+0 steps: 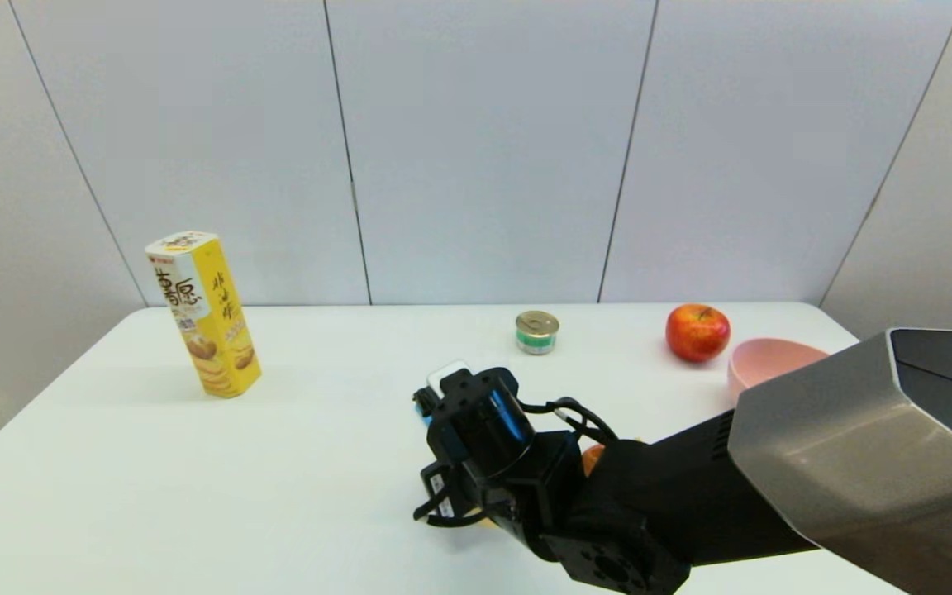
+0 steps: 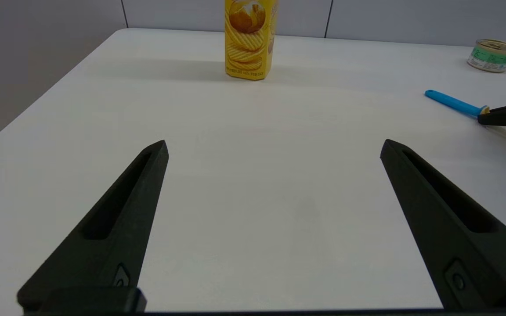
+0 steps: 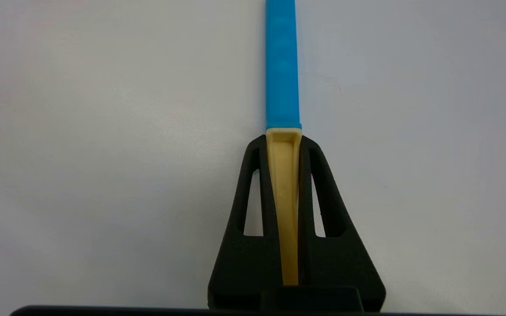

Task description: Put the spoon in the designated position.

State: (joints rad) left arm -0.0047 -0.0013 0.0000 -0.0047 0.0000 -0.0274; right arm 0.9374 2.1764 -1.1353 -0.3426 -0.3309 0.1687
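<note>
Open white table (image 1: 319,463) left of the right tool (image 3: 283,145); yellow box (image 1: 203,314) and tin (image 1: 536,331) farther back.

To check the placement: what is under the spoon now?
Under the spoon, held in the right gripper, only bare white table shows. The part below the fingers is covered.

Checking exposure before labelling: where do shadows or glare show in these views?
Head view: glare on the right arm's metal shell. Left wrist view: the chip box casts a soft shadow on the table. Right wrist view: even light on the spoon.
</note>
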